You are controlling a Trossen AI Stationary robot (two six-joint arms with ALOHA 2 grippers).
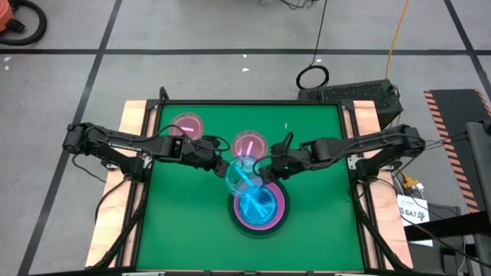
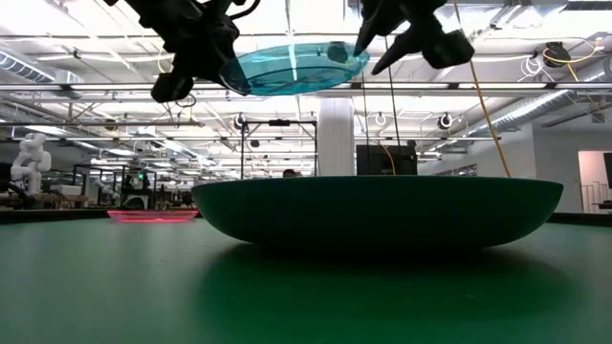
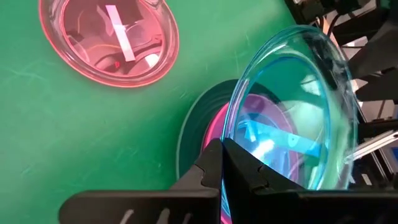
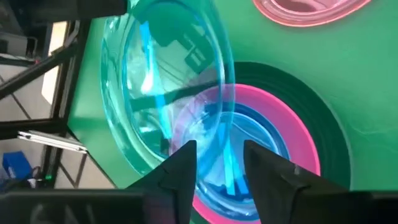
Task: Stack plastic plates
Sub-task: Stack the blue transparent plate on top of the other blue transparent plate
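While the left gripper [image 1: 220, 165] clamps a raised cyan plate [image 1: 244, 175], the right gripper [image 1: 267, 170] spreads around its rim, above the stack [image 1: 259, 207] mid-table.

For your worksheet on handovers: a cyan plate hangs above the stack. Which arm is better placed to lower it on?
Probably the left: the left gripper is shut on the cyan plate's rim above the stack. The right gripper straddles the opposite rim, seemingly still open.

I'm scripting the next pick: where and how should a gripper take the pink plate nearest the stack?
Probably by the rim of that pink plate, from above, one finger inside and one outside: it lies flat and shallow, and its raised edge is the only graspable part. Approach from the side away from the stack.
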